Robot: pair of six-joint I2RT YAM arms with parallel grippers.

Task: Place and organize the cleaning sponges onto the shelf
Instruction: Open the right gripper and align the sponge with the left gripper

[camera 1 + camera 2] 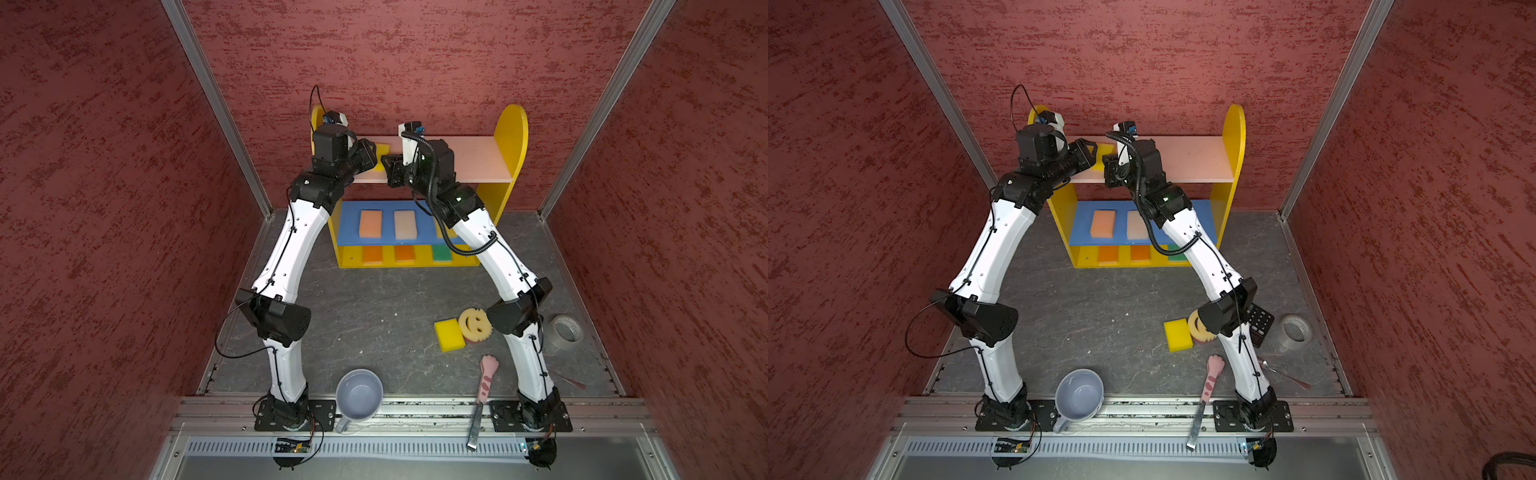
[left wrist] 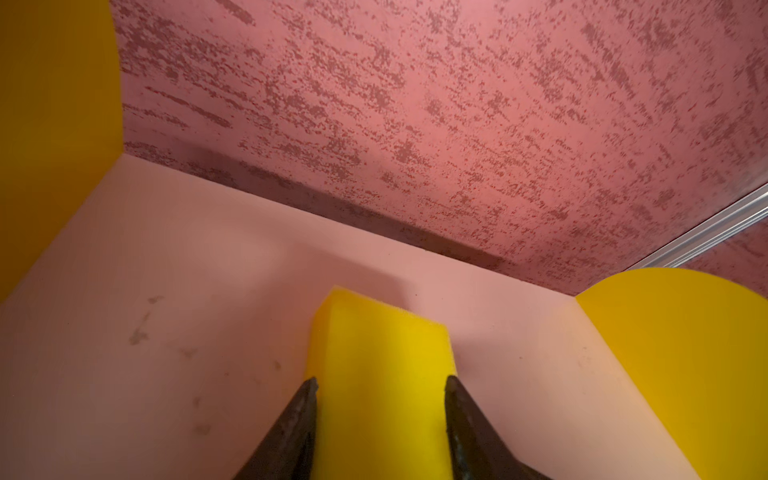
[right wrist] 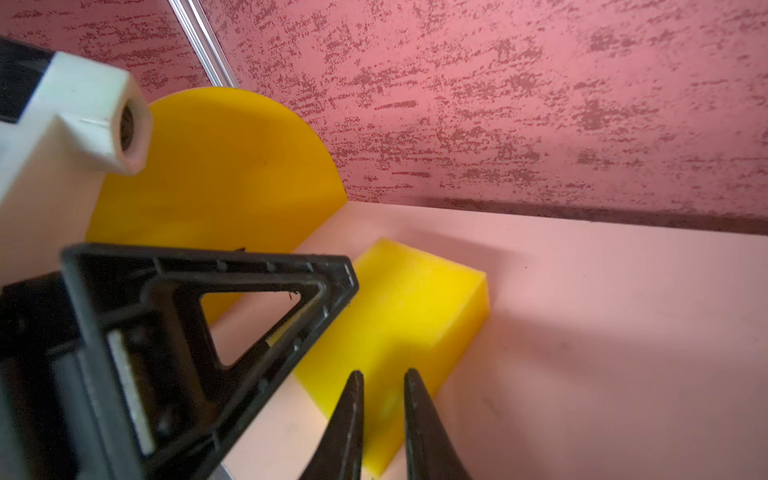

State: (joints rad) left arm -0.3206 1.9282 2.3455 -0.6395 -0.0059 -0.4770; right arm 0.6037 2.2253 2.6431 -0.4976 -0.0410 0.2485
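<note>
On the pink top board (image 1: 469, 158) of the shelf (image 1: 513, 133) lies a yellow sponge (image 1: 383, 148) (image 2: 382, 353) (image 3: 407, 316). My left gripper (image 2: 381, 380) (image 1: 376, 157) is closing on its two long sides. My right gripper (image 3: 383, 372) (image 1: 388, 164) hovers at its near end, jaws a narrow gap apart and holding nothing. A peach sponge (image 1: 370, 224) and a pale sponge (image 1: 405, 224) lie on the blue board. Two orange sponges (image 1: 372, 254) and a green sponge (image 1: 442, 253) sit on the bottom board. On the floor are a yellow block (image 1: 449, 334) and the smiley sponge (image 1: 476, 324).
A grey-blue mug (image 1: 359, 395) and a pink cat-paw tool (image 1: 486, 382) lie near the front rail. A tape roll (image 1: 565, 330), a spoon (image 1: 1283, 374) and a black keypad (image 1: 1258, 322) sit at the right. Red walls close in on three sides.
</note>
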